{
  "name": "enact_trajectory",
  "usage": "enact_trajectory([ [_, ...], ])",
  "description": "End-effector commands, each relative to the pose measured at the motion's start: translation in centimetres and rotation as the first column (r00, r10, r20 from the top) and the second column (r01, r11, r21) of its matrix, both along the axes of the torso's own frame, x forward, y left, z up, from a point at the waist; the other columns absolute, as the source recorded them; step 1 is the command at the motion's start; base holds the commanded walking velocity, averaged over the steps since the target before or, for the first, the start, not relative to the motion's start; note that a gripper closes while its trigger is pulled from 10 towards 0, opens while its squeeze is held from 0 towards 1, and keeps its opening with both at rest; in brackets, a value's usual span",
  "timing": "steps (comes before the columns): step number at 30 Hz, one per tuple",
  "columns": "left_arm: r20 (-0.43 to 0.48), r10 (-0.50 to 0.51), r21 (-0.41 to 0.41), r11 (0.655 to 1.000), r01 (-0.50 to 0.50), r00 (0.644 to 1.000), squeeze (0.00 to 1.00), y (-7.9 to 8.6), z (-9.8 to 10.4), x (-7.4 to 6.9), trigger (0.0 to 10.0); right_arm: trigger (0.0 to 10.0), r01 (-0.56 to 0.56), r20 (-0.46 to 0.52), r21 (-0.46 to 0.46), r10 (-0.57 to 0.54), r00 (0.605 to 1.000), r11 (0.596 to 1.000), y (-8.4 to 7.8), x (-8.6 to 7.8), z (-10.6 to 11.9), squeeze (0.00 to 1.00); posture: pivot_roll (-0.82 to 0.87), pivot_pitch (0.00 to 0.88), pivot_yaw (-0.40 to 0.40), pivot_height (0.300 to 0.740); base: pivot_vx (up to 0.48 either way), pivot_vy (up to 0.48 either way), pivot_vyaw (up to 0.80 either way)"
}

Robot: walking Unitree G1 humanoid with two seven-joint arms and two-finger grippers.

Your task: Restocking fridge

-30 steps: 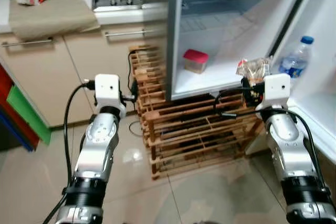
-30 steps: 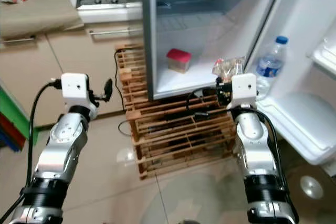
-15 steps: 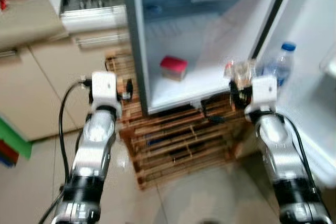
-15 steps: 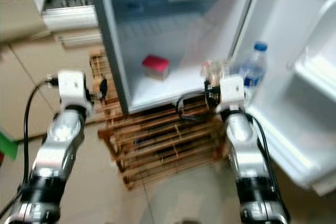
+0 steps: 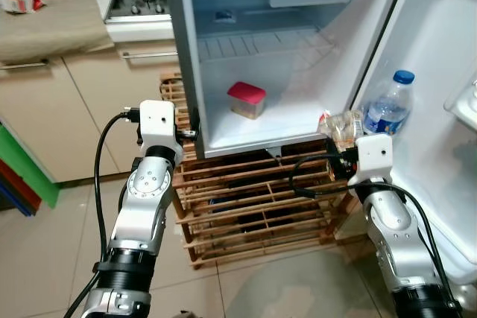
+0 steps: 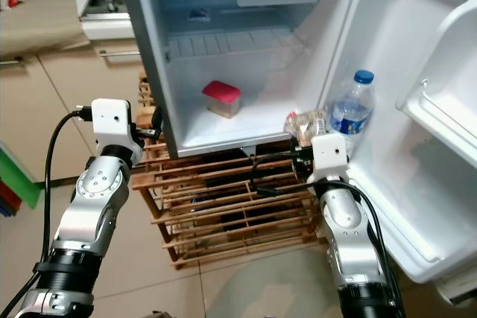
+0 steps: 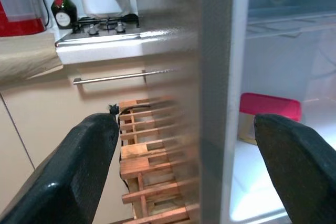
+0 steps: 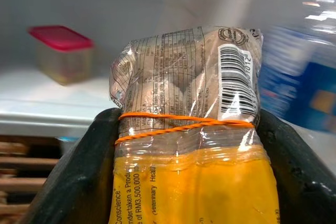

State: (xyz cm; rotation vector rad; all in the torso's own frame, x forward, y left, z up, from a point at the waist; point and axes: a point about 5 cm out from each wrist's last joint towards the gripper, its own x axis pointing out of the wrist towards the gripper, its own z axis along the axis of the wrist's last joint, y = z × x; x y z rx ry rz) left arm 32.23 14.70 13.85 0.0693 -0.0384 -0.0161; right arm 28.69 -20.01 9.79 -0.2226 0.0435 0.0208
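Note:
The fridge [image 5: 291,121] stands open in front of me, and a red-lidded container [image 5: 247,100] sits on its bottom shelf. My right gripper [image 5: 337,141] is shut on a clear and yellow bag [image 8: 184,93] bound with an orange rubber band. It holds the bag upright at the shelf's front right corner, next to the door. A water bottle [image 5: 387,109] stands in the door's lower shelf just beyond the bag. My left gripper [image 7: 186,129] is open and holds nothing, level with the fridge's left wall edge [image 7: 215,77].
A wooden slatted rack [image 5: 253,199] sits under the fridge, with black cables across it. The open white door [image 6: 417,109] is on my right. Beige cabinets [image 5: 74,102], a counter and a stove [image 5: 138,1] are on my left. Tiled floor lies below.
The whole picture has shifted and sharpened as the camera moved. Both arms keep much the same pose, and the right gripper still holds the bag by the shelf's front edge.

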Motion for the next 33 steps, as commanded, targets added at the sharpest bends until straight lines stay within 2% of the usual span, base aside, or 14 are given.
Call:
enact_trajectory([
  [1, 0.005, -0.024, 0.007, 1.000, 0.024, 1.000, 0.00, -0.3, 0.2, 0.1, 10.0, 0.0, 0.133, -0.007, -0.071, -0.134, 0.991, 0.989, -2.8, 0.0, 0.2, 0.00, -0.11, 0.000, 0.022, 0.740, 0.000, 0.000, 0.00],
  [2, 0.005, -0.024, 0.007, 1.000, 0.024, 1.000, 0.00, -0.3, 0.2, 0.1, 10.0, 0.0, 0.133, -0.007, -0.071, -0.134, 0.991, 0.989, -2.8, 0.0, 0.2, 0.00, -0.11, 0.000, 0.022, 0.740, 0.000, 0.000, 0.00],
  [4, 0.003, -0.027, 0.008, 1.000, 0.027, 1.000, 0.00, -0.4, 0.2, 0.2, 10.0, 0.0, 0.227, -0.016, -0.130, -0.231, 0.973, 0.965, -5.0, -0.3, 0.1, 0.00, -0.11, 0.000, 0.023, 0.740, 0.000, 0.000, 0.00],
  [7, 0.002, -0.029, 0.008, 1.000, 0.029, 1.000, 0.00, -0.3, 0.2, 0.2, 10.0, 0.0, 0.258, -0.013, -0.160, -0.264, 0.965, 0.953, -5.8, -0.4, 0.1, 0.00, -0.11, 0.000, 0.024, 0.740, 0.000, 0.000, 0.00],
  [10, 0.000, -0.032, 0.008, 0.999, 0.032, 0.999, 0.00, -0.3, 0.2, 0.3, 10.0, 0.0, 0.310, -0.002, -0.222, -0.318, 0.948, 0.925, -7.7, -0.3, 0.5, 0.00, -0.11, 0.000, 0.027, 0.740, 0.000, 0.000, 0.00],
  [13, 0.000, -0.033, 0.007, 0.999, 0.033, 0.999, 0.00, -0.3, 0.3, 0.3, 10.0, 0.0, 0.326, -0.005, -0.243, -0.337, 0.941, 0.913, -8.4, -0.2, 0.5, 0.00, -0.10, 0.000, 0.029, 0.740, 0.000, 0.000, 0.00],
  [16, 0.000, -0.036, 0.007, 0.999, 0.036, 0.999, 0.00, -0.3, 0.3, 0.3, 10.0, 0.0, 0.376, 0.007, -0.259, -0.388, 0.922, 0.890, -10.2, 0.1, 1.1, 0.00, -0.10, 0.000, 0.033, 0.740, 0.000, 0.000, 0.00],
  [18, -0.001, -0.038, 0.007, 0.999, 0.038, 0.999, 0.00, -0.3, 0.3, 0.4, 10.0, 0.0, 0.380, 0.024, -0.246, -0.387, 0.922, 0.891, -10.3, 0.3, 1.5, 0.00, -0.10, 0.000, 0.034, 0.740, 0.000, 0.000, 0.00],
  [20, 0.001, -0.039, 0.006, 0.999, 0.039, 0.999, 0.00, -0.2, 0.4, 0.4, 10.0, 0.0, 0.317, 0.055, -0.186, -0.312, 0.949, 0.930, -8.4, 0.9, 2.2, 0.00, -0.10, 0.000, 0.034, 0.740, 0.000, 0.000, 0.00],
  [21, 0.001, -0.039, 0.006, 0.999, 0.039, 0.999, 0.00, -0.2, 0.4, 0.4, 10.0, 0.0, 0.317, 0.055, -0.186, -0.312, 0.949, 0.930, -8.4, 0.9, 2.2, 0.00, -0.10, 0.000, 0.034, 0.740, 0.000, 0.000, 0.00],
  [23, 0.006, -0.064, -0.001, 0.998, 0.064, 0.998, 0.00, -0.7, 0.4, 0.4, 10.0, 0.0, 0.230, 0.062, -0.113, -0.224, 0.973, 0.967, -5.7, 1.2, 2.3, 0.00, -0.10, 0.000, 0.034, 0.740, 0.000, 0.000, 0.00],
  [26, 0.024, -0.123, 0.005, 0.992, 0.122, 0.992, 0.00, -1.7, 0.7, 0.4, 10.0, 0.0, 0.123, 0.080, -0.005, -0.122, 0.989, 0.992, -2.4, 1.3, 2.5, 0.00, -0.10, 0.000, 0.034, 0.740, 0.000, 0.000, 0.00],
  [31, 0.050, -0.146, 0.024, 0.989, 0.145, 0.988, 0.00, -2.5, 1.4, 1.0, 10.0, 0.0, 0.037, 0.108, 0.063, -0.044, 0.993, 0.997, 0.6, 2.0, 2.8, 0.00, -0.10, 0.000, 0.044, 0.740, 0.061, -0.074, 0.14],
  [33, 0.051, -0.141, 0.023, 0.990, 0.140, 0.989, 0.00, -2.5, 1.5, 1.2, 10.0, 0.0, 0.025, 0.105, 0.058, -0.031, 0.994, 0.998, 0.9, 2.1, 2.9, 0.00, -0.10, 0.000, 0.044, 0.740, 0.313, -0.362, 0.68],
])
